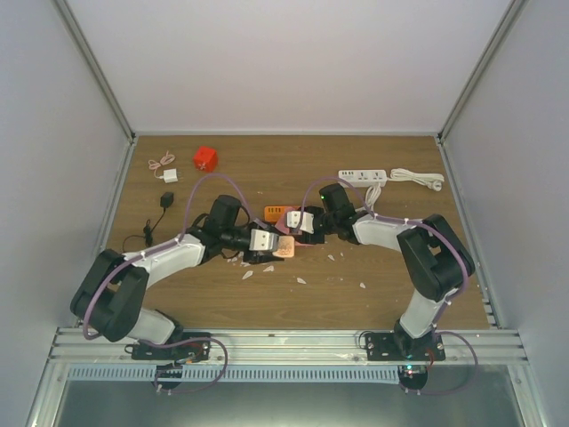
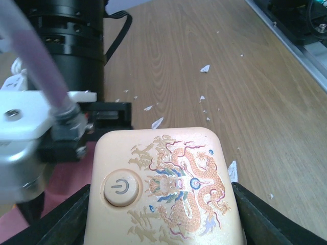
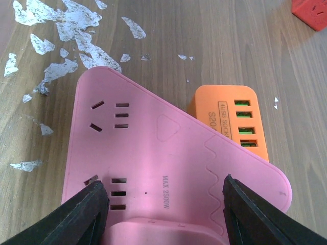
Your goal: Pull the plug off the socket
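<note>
At mid-table, left claw (image 2: 161,206) grips plug (image 2: 168,163) (peach); right claw (image 3: 163,201) grips pink socket (image 3: 148,138).

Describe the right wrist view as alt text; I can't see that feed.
The right gripper holds a pink triangular socket block between its black fingers, over a wooden table. An orange four-port USB charger sits partly hidden beyond it, with white flakes scattered at upper left.
</note>
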